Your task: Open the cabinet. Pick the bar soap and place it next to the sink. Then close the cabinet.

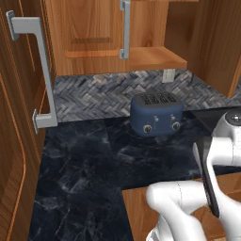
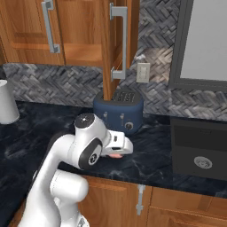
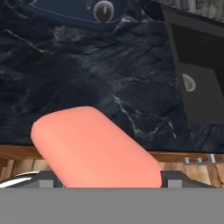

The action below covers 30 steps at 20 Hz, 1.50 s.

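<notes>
Cabinet [image 2: 75, 31] stands open, one door [image 2: 116, 48] swung out above the blue toaster [image 2: 119, 111]. Sink [image 2: 198, 148] lies right of the toaster in the black counter [image 2: 35, 133]. Pincer [image 3: 107, 177] is pinching the bar soap [image 3: 94, 146], held above the counter's near edge, left of the sink

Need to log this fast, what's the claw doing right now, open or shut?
Claw: shut on the bar soap, above the counter edge.

Grey herringbone tiling [image 1: 94, 96] is lining the wall at upper centre. A veined black tabletop [image 1: 80, 174] is spreading below it. A white outlet [image 2: 142, 72] is sitting at centre frame.
</notes>
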Tool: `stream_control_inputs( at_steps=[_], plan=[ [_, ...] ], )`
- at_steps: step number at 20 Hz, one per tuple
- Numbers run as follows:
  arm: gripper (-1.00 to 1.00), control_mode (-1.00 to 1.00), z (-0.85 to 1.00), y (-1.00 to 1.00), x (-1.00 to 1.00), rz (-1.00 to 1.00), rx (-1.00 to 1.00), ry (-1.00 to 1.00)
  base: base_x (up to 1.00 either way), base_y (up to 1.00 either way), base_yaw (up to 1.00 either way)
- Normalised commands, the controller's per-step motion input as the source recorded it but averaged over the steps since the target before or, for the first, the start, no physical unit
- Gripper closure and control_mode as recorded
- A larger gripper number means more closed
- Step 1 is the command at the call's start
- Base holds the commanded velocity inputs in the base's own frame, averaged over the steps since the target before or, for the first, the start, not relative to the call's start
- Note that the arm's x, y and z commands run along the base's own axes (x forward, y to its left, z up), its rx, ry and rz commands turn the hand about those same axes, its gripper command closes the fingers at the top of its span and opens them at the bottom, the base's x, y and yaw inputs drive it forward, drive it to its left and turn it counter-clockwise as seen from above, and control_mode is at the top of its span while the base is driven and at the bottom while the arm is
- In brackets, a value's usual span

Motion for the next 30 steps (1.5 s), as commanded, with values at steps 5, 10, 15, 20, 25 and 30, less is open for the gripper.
stream_control_inputs(
  at_steps=[5, 10, 15, 20, 25, 30],
  plan=[
    [1.0, -1.0, -0.4, -0.57, 0.0, 0.0, 0.0, 0.0, 0.0, 0.0, 0.0],
    [1.0, -1.0, -0.18, -0.49, 0.08, -0.01, 0.0, -0.01, 0.0, 0.0, 0.0],
    [1.0, -1.0, 0.0, -0.51, 0.27, -0.04, 0.0, 0.0, 0.0, 0.0, 0.0],
    [1.0, -1.0, 0.0, -0.43, 0.52, -0.03, 0.0, 0.0, 0.0, 0.0, 0.0],
    [1.0, -1.0, -0.04, -0.31, 0.56, -0.02, 0.0, 0.07, 0.0, 0.0, 0.0],
    [1.0, -1.0, -0.24, -0.4, 0.25, 0.0, 0.03, 0.02, 0.0, 0.0, 0.0]
  ],
)
